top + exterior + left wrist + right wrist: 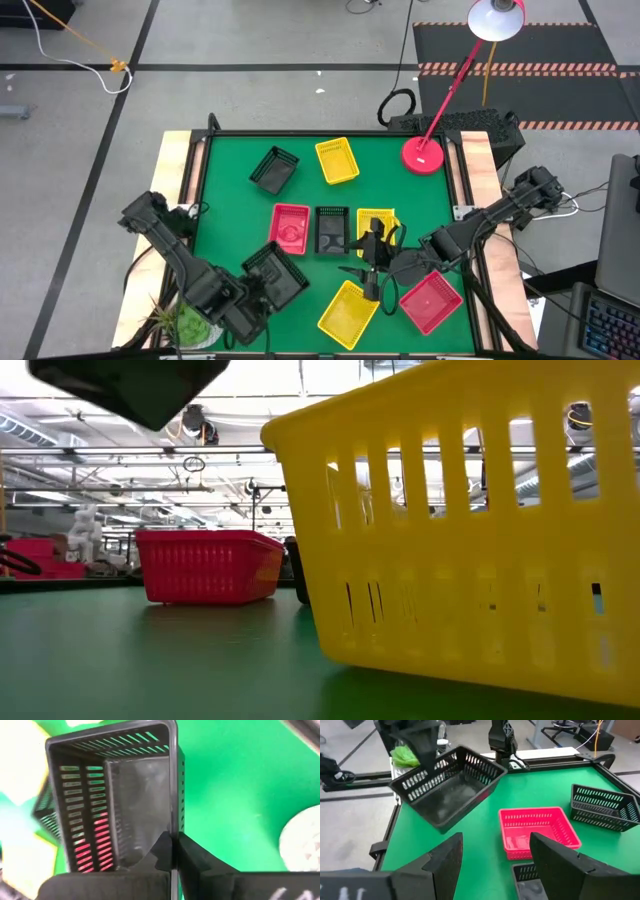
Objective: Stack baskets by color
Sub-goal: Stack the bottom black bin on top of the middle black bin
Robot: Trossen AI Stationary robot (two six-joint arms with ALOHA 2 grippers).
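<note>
Held basket: a black basket [275, 275] is being held up off the worktop [230, 160], tilted, near the front left corner. In the right wrist view it [451, 785] is being seen hanging in the air.

Left end effector [172, 852]: it is being kept closed on one thin wall of that black basket.

Right end effector [495, 865]: it is being kept partly open and nothing is being gripped. It is being held over the worktop just right of the middle black basket [331, 229].

Middle row: a red basket [290, 226] is being seen just left of the middle black basket, and a yellow basket [372, 224] just right of it, partly hidden by the right arm.

Other baskets: another black basket [274, 169] and another yellow one [337, 160] are lying behind the middle black basket. A yellow one [348, 313] and a red one [431, 301] are lying in front of it, to the right.

What could go wrong: the held basket is being pinched by only one wall, so it could probably slip or swing. It could also be caught on the red basket if it is being carried low.

Open room: bare green is being left behind the red basket and along the left edge. The right arm is crowding the space beside the middle black basket, so the arms could be bumped together there. The red lamp base [424, 153] is standing well apart, at the back right corner.
</note>
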